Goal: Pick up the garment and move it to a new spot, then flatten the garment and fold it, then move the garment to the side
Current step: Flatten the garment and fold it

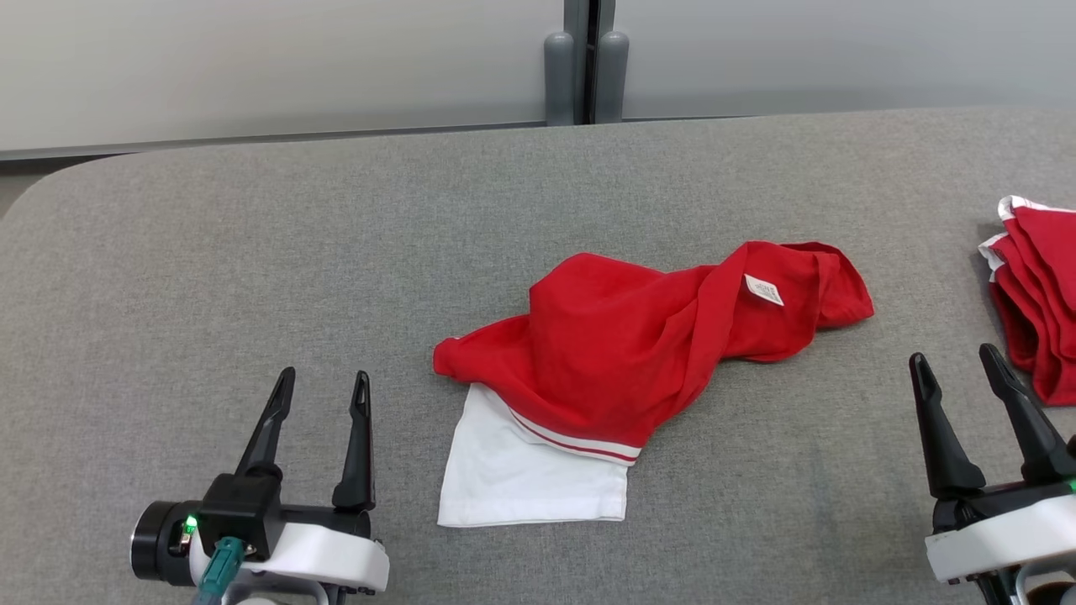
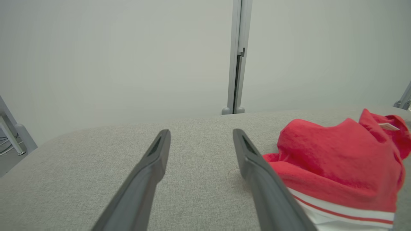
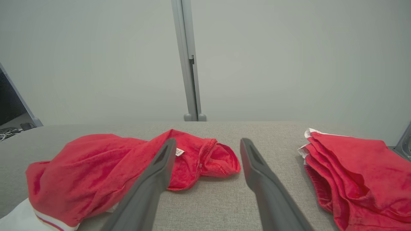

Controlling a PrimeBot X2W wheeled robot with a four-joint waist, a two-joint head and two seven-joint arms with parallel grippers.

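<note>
- Red and white, that's the garment (image 1: 622,353). Just one of it, crumpled in a heap around the middle of the grey fabric-covered table (image 1: 252,252), between the two grippers and a bit further out than them.
- Looks-wise it's mostly red, bunched and twisted. A flat white part pokes out at the near-left side, and there's a white band with a thin red stripe where the red meets the white. One small white tag (image 1: 763,290) shows near its right end.
- Two grippers total. The left gripper (image 1: 324,382) sits at the lower left, fingers spread wide, nothing between them, not touching the garment.
- The right gripper (image 1: 954,357) is at the lower right, same deal: fingers wide apart, empty.
- One more pile of red cloth (image 1: 1038,294) with white trim lies at the table's right edge, just beside the right gripper. Can't tell how many pieces are in it.
</note>
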